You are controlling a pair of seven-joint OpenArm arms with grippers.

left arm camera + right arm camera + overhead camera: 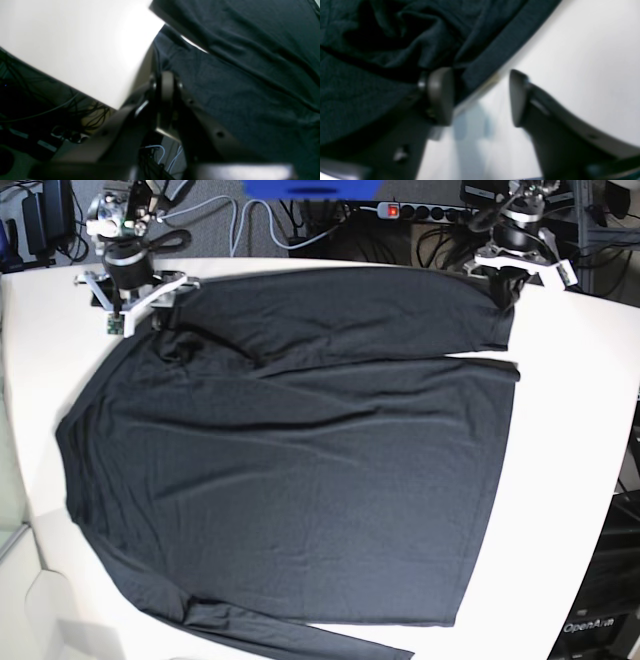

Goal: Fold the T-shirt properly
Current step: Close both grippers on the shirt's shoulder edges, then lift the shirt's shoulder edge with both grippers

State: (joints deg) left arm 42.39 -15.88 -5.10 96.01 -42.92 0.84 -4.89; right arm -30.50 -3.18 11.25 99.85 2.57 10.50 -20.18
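The black long-sleeved T-shirt (300,460) lies spread flat on the white table (565,480), with its far sleeve folded across the top. My left gripper (166,85) is shut at the shirt's far right edge, by the sleeve cuff (500,320). The fabric (237,87) runs right up to its closed fingertips. In the base view it (508,285) is at the top right. My right gripper (478,96) is open at the shirt's far left shoulder (160,330). One finger (440,95) rests over the fabric (382,37), and the other (517,97) is over bare table.
A power strip (400,210) and loose cables lie behind the table's far edge. Tangled cables (50,112) hang below the table edge close to my left gripper. A dark rack (610,600) stands at the right front.
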